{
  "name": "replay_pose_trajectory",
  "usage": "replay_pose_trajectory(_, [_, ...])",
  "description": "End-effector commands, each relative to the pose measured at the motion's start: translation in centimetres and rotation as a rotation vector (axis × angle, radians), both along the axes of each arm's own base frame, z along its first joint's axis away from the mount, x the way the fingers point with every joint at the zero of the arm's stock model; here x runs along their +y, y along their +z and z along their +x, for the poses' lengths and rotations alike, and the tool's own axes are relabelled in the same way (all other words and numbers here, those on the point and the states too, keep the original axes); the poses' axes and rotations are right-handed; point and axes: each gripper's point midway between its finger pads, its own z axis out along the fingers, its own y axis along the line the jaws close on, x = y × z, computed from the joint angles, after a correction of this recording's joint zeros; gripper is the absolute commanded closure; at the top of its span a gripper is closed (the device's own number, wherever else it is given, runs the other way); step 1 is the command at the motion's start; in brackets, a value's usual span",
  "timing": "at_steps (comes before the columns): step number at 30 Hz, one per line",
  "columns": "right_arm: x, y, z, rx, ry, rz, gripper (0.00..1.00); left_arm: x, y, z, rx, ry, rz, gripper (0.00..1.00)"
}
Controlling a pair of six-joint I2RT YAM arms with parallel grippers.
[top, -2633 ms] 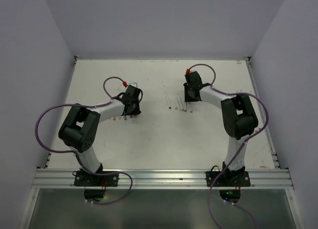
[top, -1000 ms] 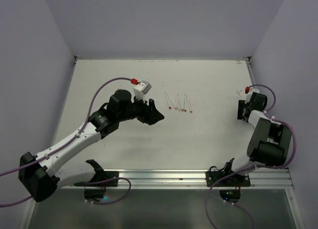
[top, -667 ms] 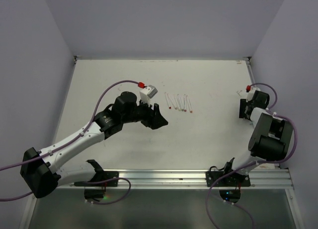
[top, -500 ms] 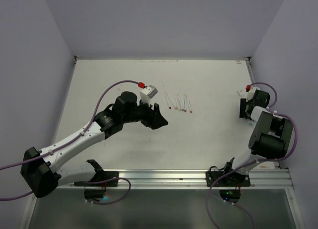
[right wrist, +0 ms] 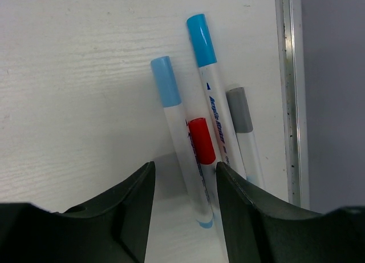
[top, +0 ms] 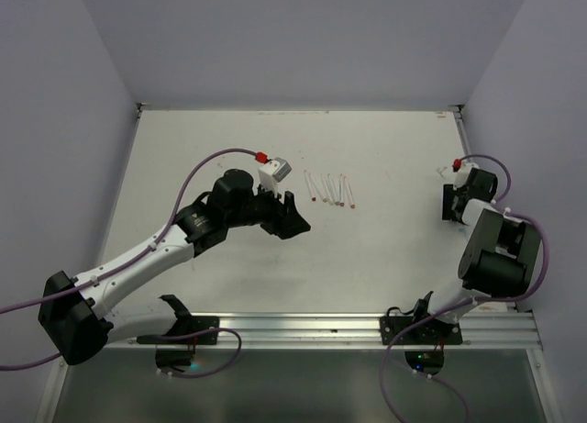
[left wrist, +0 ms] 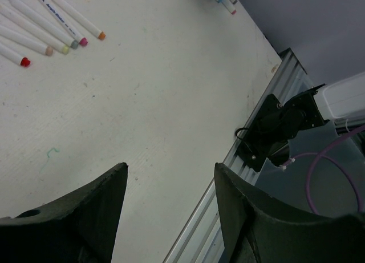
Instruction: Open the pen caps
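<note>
Left gripper (left wrist: 170,177): the jaws stand wide apart with nothing between them. It hangs over a bare part of the table (top: 229,148), left of centre.

Middle pens (top: 330,189): six lie side by side in a row near the table's centre. They are beyond the left gripper and to its right, apart from it and not touched. In the left wrist view they sit in the upper left corner, well clear of both fingers. Their ends read red, tan, yellow, green, pink and orange. Whether these ends are caps or bare tips cannot be told.

Right gripper (right wrist: 183,172): the jaws are moderately open and hold nothing. It is low over the edge pens (right wrist: 214,103), which lie at the table's right side beside the rail (right wrist: 291,75).

The light-blue cap (right wrist: 165,80), blue cap (right wrist: 201,39) and grey cap (right wrist: 239,109) are each seated on a white barrel, pointing away from the gripper. The light-blue and red-capped pens run back into the gap between the fingers. The grey one lies just outside the right finger, nearest the rail.

The red cap (right wrist: 201,140) lies between the light-blue and blue barrels, just ahead of the fingertips. It is on a pen. Contact between the fingers and any pen cannot be confirmed.
</note>
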Motion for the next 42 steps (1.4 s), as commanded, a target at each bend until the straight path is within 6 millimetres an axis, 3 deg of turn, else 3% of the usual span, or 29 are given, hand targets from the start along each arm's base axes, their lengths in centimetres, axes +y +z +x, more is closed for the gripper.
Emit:
replay_pose_trajectory(1, [-0.7, 1.9, 0.2, -0.048, 0.002, -0.049, 0.49, -0.4, 1.1, -0.2, -0.031, -0.023, -0.041, 0.35])
replay_pose_trajectory(5, [-0.8, 3.1, 0.2, -0.079, 0.002, -0.07, 0.49, -0.3, 1.4, -0.3, -0.04, -0.023, -0.049, 0.35])
replay_pose_trajectory(10, [-0.5, 2.9, -0.1, -0.066, 0.007, -0.061, 0.5, -0.1, 1.4, -0.5, -0.038, -0.023, -0.052, 0.35])
replay_pose_trajectory(36, [0.7, -1.2, -1.4, 0.036, 0.043, 0.006, 0.6, -0.2, 1.3, -0.1, -0.041, -0.013, -0.044, 0.34])
replay_pose_trajectory(42, [1.1, -3.5, -2.1, 0.119, 0.055, 0.046, 0.64, -0.1, 1.2, 0.0, -0.043, -0.01, -0.031, 0.34])
